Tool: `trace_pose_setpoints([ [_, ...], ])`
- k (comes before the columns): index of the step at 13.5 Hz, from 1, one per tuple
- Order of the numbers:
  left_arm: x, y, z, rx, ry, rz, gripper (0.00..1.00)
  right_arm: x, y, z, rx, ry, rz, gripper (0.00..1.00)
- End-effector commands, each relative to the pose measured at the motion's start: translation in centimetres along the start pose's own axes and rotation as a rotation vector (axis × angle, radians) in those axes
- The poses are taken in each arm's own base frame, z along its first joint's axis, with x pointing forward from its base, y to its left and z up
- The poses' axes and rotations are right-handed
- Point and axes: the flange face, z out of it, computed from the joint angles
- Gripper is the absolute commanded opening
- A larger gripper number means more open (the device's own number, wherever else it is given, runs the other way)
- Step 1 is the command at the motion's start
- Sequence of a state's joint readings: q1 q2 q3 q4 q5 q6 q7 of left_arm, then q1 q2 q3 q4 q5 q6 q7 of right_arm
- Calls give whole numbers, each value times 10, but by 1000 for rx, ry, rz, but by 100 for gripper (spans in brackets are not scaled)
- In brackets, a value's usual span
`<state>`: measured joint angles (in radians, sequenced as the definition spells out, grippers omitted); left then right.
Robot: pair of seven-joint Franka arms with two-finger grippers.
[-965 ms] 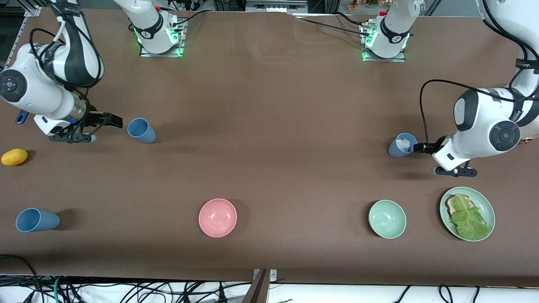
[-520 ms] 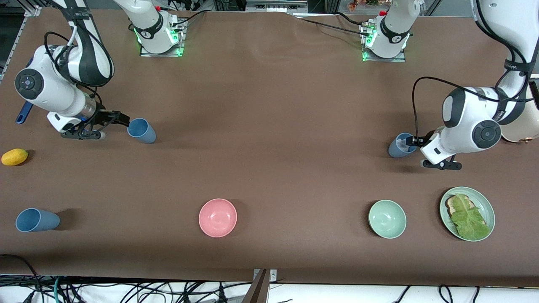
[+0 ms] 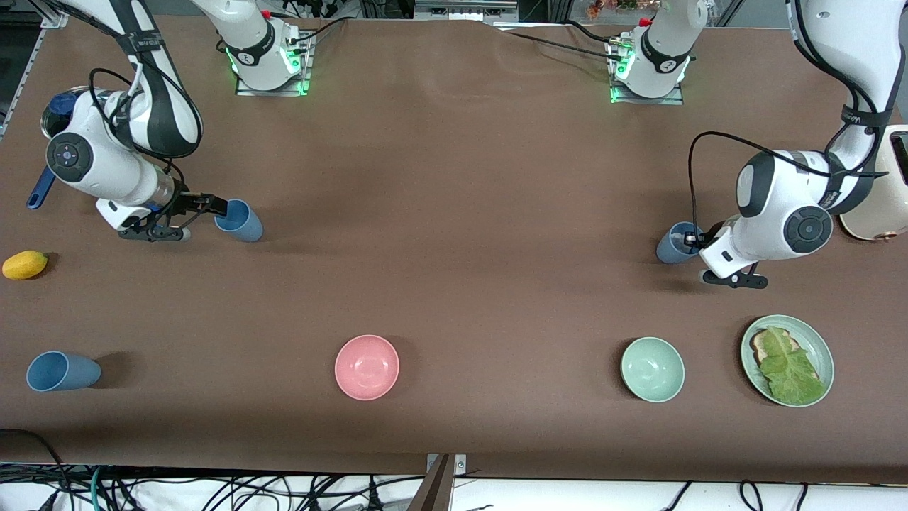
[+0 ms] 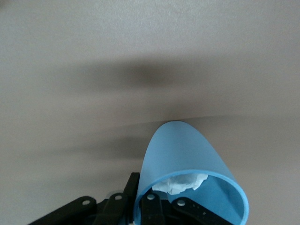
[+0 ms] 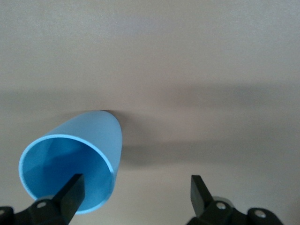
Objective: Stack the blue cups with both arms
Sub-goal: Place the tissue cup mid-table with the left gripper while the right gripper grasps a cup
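The right pincer is spread wide at the mouth of a blue cup that stands toward the right arm's end of the bench. In the right wrist view one of its fingers sits in front of the cup's open mouth and the other is well clear of the outside wall, so the rim lies between them, probably so it can be lifted by its edge. It has not gripped yet. The left pincer is at the greyer blue cup toward the left arm's end. In the left wrist view its fingers are drawn close together with the thin wall of that cup pinched between them, one outside and one just inside the rim. A rim hold would leave the cup's body free to drop into another. Something white and crumpled lies inside this cup, and what it is cannot be made out. The left arm's wrist covers part of that rim in the front view. The bases of the fingers are cut off at the frame edge in both wrist views. A third blue cup stands apart, nearer the front camera at the right arm's end. The pink bowl and mint-green bowl sit along the same near row.
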<state>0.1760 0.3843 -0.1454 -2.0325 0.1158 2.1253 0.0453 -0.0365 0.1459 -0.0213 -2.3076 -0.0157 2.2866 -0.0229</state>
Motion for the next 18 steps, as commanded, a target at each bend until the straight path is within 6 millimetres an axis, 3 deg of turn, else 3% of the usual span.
trace_pose_setpoints([
  [1,2,1,-36,-2,4,0,0,0,-4,8,-10,4,-27,100],
  [4,10,37,-89,-78,-38,-17,0,0,-6,17,-10,-13,-34,100],
  [5,13,60,-105,-104,-39,-27,0,0,-6,17,-10,-14,-34,93],
  [6,16,90,-114,-116,-33,-41,0,0,-6,20,-10,-19,-34,78],
  [10,16,239,-108,-113,-40,-128,0,0,-13,24,-8,-32,-47,5],
  [11,15,267,-102,-116,-50,-152,0,1,-13,24,-9,-29,-47,0],
  [15,10,372,-57,-126,-10,-158,0,4,-13,20,-9,-23,-57,0],
  [16,7,390,-45,-127,-2,-150,0,5,-13,18,-9,-20,-59,0],
  [18,13,397,-25,-125,6,-149,0,10,-13,9,-11,-6,-64,0],
])
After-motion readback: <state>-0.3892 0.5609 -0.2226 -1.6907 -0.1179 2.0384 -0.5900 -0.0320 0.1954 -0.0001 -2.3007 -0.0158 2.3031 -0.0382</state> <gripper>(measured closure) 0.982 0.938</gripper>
